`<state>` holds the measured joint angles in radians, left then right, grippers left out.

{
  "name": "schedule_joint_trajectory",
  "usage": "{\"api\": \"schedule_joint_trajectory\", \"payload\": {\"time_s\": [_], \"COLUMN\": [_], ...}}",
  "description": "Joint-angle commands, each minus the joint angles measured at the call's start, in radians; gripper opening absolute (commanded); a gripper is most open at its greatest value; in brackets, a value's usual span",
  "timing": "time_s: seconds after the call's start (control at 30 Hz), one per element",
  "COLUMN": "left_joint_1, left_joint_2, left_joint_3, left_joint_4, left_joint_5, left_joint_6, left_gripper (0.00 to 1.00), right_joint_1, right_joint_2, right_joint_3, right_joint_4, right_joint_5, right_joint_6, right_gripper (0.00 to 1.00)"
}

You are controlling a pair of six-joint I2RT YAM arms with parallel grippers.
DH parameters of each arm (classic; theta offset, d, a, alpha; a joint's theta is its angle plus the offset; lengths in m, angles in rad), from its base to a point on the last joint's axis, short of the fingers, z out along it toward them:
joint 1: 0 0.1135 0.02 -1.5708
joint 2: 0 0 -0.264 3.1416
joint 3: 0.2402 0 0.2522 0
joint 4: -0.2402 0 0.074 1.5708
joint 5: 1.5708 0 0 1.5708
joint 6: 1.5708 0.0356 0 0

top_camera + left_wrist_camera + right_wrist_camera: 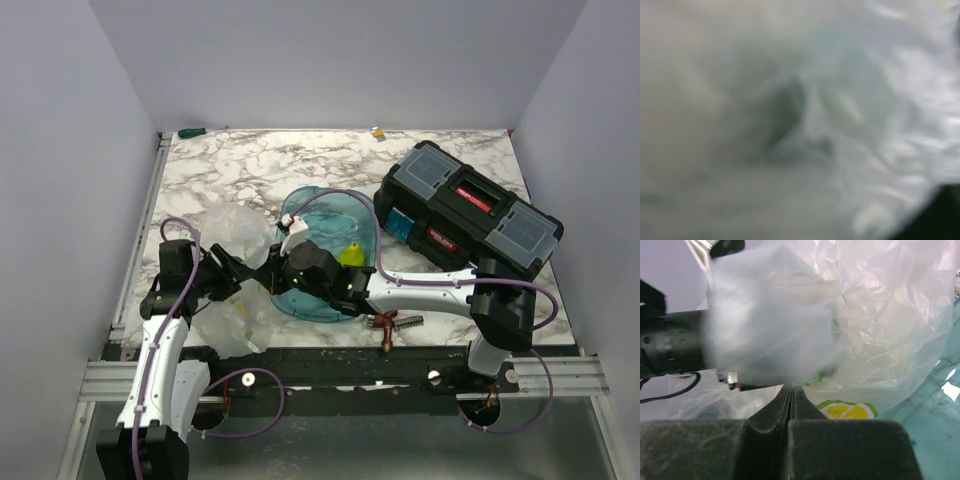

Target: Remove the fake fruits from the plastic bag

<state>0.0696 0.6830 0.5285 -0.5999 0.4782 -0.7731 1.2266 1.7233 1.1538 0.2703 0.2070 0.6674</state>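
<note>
The clear crinkled plastic bag lies at the table's near left, bunched between my two grippers. My right gripper is shut, pinching a fold of the bag's film. In the top view it sits at the teal tray's near-left rim. My left gripper points into the bag from the left. Its wrist view shows only blurred plastic, so its jaws are hidden. A yellow slice-like fruit with a green rim shows through the film. A small yellow-green fruit lies in the tray.
The teal oval tray sits mid-table, partly under my right arm. A black toolbox stands at the right. A copper-coloured fitting lies near the front edge. My left arm shows in the right wrist view.
</note>
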Motion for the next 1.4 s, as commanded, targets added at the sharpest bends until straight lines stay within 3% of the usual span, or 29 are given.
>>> {"api": "schedule_joint_trajectory", "payload": {"time_s": [0.0, 0.23, 0.47, 0.63, 0.73, 0.87, 0.93, 1.03, 1.13, 1.27, 1.37], "left_joint_1": [0.002, 0.004, -0.053, -0.067, -0.067, -0.067, -0.067, -0.067, -0.097, -0.166, -0.198], "left_joint_2": [0.094, 0.209, 0.087, -0.016, -0.029, 0.006, 0.052, 0.144, 0.191, 0.201, 0.265], "left_joint_3": [-0.060, -0.053, -0.025, -0.053, -0.096, -0.136, -0.133, -0.106, -0.108, -0.156, -0.117], "left_joint_4": [0.132, 0.202, 0.096, 0.176, 0.296, 0.396, 0.439, 0.515, 0.550, 0.673, 0.654], "left_joint_5": [-0.126, -0.104, -0.232, -0.216, -0.216, -0.259, -0.259, -0.229, -0.286, -0.466, -0.582], "left_joint_6": [0.029, 0.052, 0.115, 0.022, -0.112, -0.378, -0.434, -0.400, -0.353, -0.262, -0.167], "left_gripper": [0.62, 0.73, 0.83, 0.71, 0.53, 0.51, 0.52, 0.52, 0.54, 0.58, 0.64], "right_joint_1": [-0.001, -0.002, -0.002, -0.002, -0.002, -0.002, -0.002, -0.003, -0.001, -0.002, -0.002], "right_joint_2": [-0.034, -0.034, -0.035, -0.043, -0.059, -0.073, -0.079, -0.088, -0.097, -0.100, -0.094], "right_joint_3": [-0.016, -0.023, -0.036, -0.055, -0.067, -0.074, -0.075, -0.080, -0.082, -0.082, -0.077], "right_joint_4": [-0.011, -0.003, 0.015, 0.033, 0.040, 0.040, 0.037, 0.037, 0.037, 0.040, 0.040], "right_joint_5": [0.043, 0.034, 0.011, 0.007, 0.006, -0.004, -0.007, -0.005, -0.002, -0.001, -0.009], "right_joint_6": [-0.017, -0.017, -0.016, -0.012, -0.009, -0.003, -0.003, -0.003, -0.005, -0.008, -0.008], "right_gripper": [0.01, 0.01, 0.01, 0.01, 0.01, 0.01, 0.01, 0.01, 0.01, 0.01, 0.01]}}
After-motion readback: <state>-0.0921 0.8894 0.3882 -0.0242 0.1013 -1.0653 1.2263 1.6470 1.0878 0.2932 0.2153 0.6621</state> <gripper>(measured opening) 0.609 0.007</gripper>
